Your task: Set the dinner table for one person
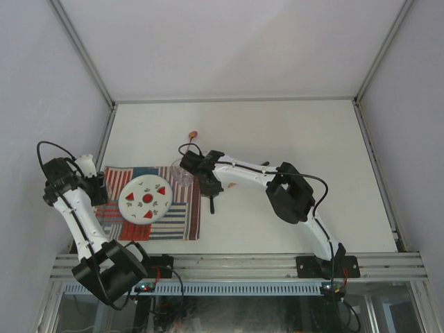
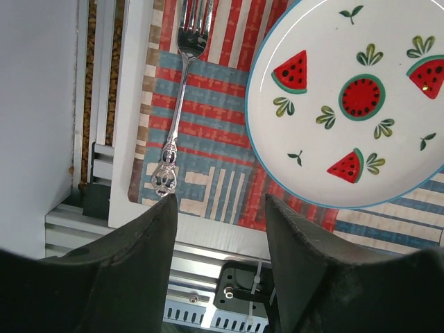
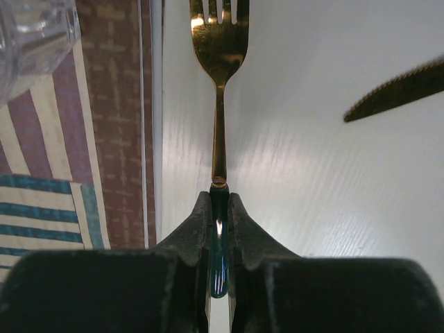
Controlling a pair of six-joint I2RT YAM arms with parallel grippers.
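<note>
I see the big pale desk (image 1: 277, 139) from above. It fills most of the top view. It has metal rails along its edges, and both arms stand at its near edge.

A striped cloth mat (image 1: 184, 223) in red, white and blue lies on the near left part of the desk. A round plate (image 1: 146, 199) sits in the middle of the mat. The plate has little watermelon pictures on it.

My left tool (image 2: 218, 201) is open. Its two dark fingers (image 2: 149, 239) stand apart and there is nothing between them. It hangs over the left edge of the mat. A silver fork (image 2: 177, 104) lies flat on the mat, just to the left of the plate and not touching it. Its prongs point to the far side and its handle end points to the near rail.

My right tool (image 3: 220, 201) is closed tight on a gold fork (image 3: 219, 83). It pinches the blue-green end of the handle. The fork sticks straight out from the tool. It is over the bare desk, just beside the right edge of the mat. I cannot tell if the fork touches the desk.

A clear glass (image 3: 31, 35) stands at the far right corner of the mat, near the right tool. A gold knife (image 3: 399, 90) with a saw edge lies on the bare desk on the other side of the gold fork, apart from it.

Far back on the desk is a small orange thing (image 1: 193, 134). It is too small for me to tell what it is.
</note>
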